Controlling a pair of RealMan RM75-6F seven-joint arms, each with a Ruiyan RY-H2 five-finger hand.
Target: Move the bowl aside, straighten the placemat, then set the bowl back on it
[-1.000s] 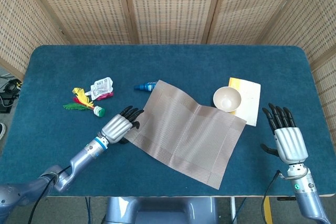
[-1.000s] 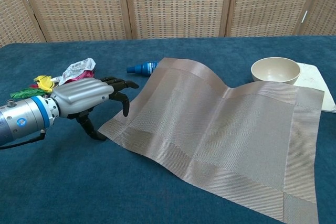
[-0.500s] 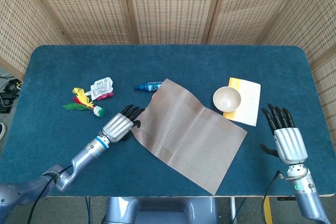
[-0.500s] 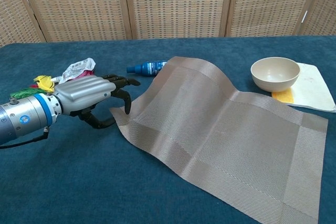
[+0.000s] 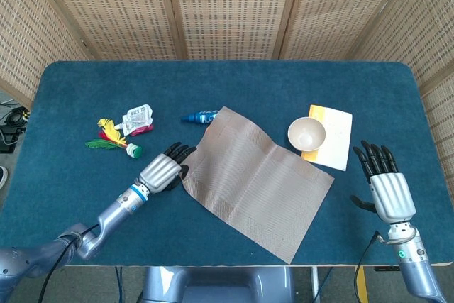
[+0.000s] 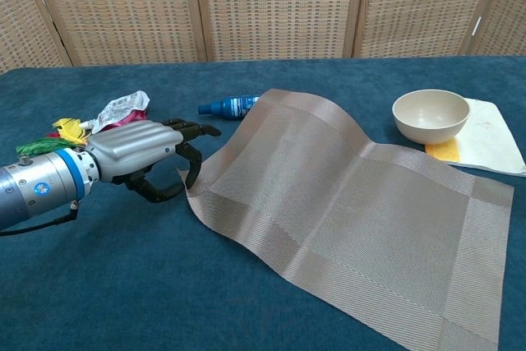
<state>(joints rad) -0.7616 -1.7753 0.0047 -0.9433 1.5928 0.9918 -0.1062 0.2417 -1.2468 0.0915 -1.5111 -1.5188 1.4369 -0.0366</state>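
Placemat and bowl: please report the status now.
Left hand at placemat corner, grip unclear. Right hand open, idle. Bowl off mat, on white cloth. Blue bottle touches mat's far edge.

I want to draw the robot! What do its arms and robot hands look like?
Each robot hand, left and right, has a silver metal back and black fingers. The arms are silver tubes. The left wrist has a blue ring and a small blue round sticker.

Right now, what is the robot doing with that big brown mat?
The robot's left hand is at the left corner of the placemat, which lies crooked on the blue table. The bowl already sits aside on a white cloth. The right hand waits open, holding nothing.
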